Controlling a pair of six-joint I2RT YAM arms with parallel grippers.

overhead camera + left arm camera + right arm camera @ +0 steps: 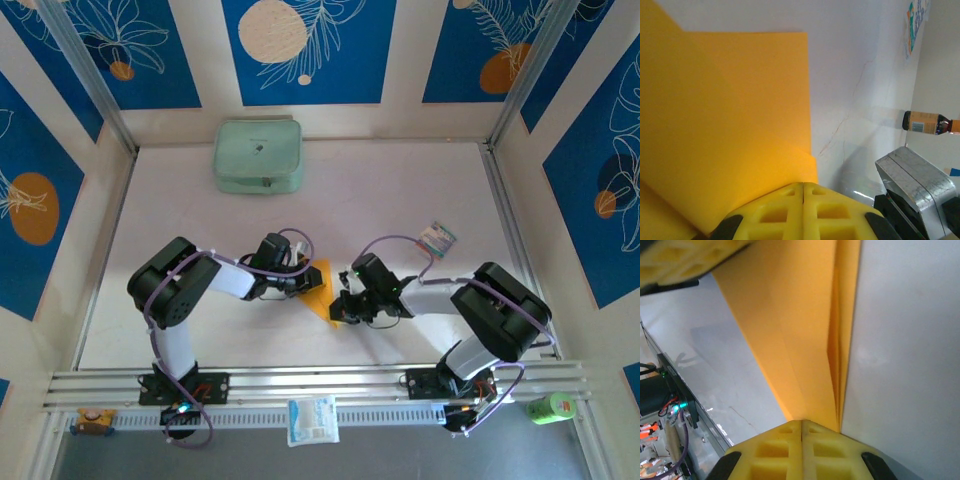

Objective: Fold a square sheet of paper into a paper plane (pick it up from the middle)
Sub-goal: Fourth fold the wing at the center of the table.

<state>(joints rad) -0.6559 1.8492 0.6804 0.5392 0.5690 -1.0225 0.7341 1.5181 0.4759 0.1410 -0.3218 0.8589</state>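
**Left claw** (303, 284): yellow ribbed fingers (775, 212) pressed together, their seam a thin line, pinching one edge of the orange-yellow paper (319, 290). In the left wrist view the claw (803, 200) sits at the foot of the picture, with the paper (730, 110) spreading up and to the left from its tips.

**Right claw** (343, 303): fingers likewise closed flat on each other and gripping the opposite end of the same paper. In the right wrist view the claw (801, 437) has the paper (800, 315) rising straight from its tips. The left claw's (685, 260) yellow fingers cross the top left corner of that view.

**Orange-yellow paper**: partly folded. Overlapping layers and a long crease run along its right side in the right wrist view, and from above its outline is pointed. It lies between the two claws, near the front middle of the table (400, 190). Whether it touches the table surface cannot be told.

**Table**: white, with aluminium rails along the near edge.

**Pale green zipped pouch** (258, 155): at the far side of the table, well apart from the claws.

**Multicoloured striped card** (437, 237): right of centre, near the right arm's cable. It also shows in the left wrist view (916, 25).

**White-and-blue packet** (313, 420): on the rail between the arm bases.

**Brown bottle** (927, 123): orange label, standing upright at the table edge.

**Green can** (550, 407): on its side at the near right corner, just off the rails.
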